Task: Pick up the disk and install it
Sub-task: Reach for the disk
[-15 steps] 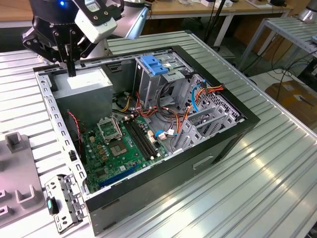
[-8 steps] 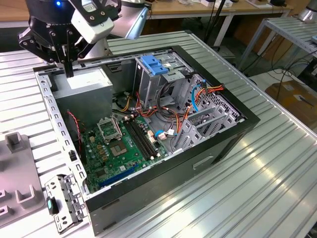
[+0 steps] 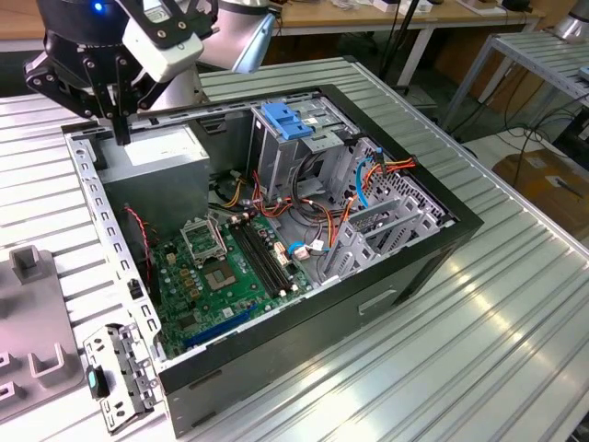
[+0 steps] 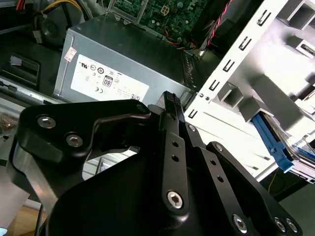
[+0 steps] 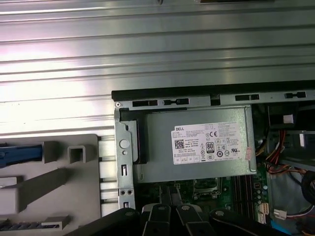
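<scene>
Your black, angular-linked gripper (image 3: 122,136) hangs just above the power supply (image 3: 161,152), a boxy grey sheet-metal unit with a white label, set in a corner of the open black computer case (image 3: 442,239). Its slim fingers (image 4: 173,147) are drawn together, clasping nothing. In the first wrist view the disk (image 5: 19,153) sits outside the case, beyond the power supply's corner. Its glossy blue plastic carrier rail is lodged in the matte grey moulded holder (image 5: 59,187) on the ribbed aluminium table (image 3: 460,368). Beside the power supply, inside the case, lies the green motherboard (image 3: 221,276).
</scene>
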{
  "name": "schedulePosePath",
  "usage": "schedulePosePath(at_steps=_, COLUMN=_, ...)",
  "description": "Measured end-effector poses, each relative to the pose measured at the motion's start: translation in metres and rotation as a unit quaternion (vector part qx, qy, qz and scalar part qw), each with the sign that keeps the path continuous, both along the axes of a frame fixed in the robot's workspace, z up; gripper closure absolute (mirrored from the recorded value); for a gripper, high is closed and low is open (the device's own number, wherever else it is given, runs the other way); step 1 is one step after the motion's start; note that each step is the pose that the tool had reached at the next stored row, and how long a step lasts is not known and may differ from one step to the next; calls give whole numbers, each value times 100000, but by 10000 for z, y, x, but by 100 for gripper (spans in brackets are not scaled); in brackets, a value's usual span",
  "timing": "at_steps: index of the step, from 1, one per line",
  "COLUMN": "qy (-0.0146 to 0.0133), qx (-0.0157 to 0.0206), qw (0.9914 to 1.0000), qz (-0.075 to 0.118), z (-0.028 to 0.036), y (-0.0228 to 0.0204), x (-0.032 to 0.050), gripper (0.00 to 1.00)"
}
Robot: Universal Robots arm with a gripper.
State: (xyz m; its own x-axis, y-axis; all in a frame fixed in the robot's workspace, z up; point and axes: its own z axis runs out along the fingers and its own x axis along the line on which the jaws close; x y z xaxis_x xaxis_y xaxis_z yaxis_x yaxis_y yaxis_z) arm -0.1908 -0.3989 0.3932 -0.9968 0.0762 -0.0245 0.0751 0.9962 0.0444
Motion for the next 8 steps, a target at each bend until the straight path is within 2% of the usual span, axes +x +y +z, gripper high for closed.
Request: schedulePosePath(at_steps=8, qy=1, qx=-1, qw=100000, qz=0, z=0, y=0, x=-55, gripper=89)
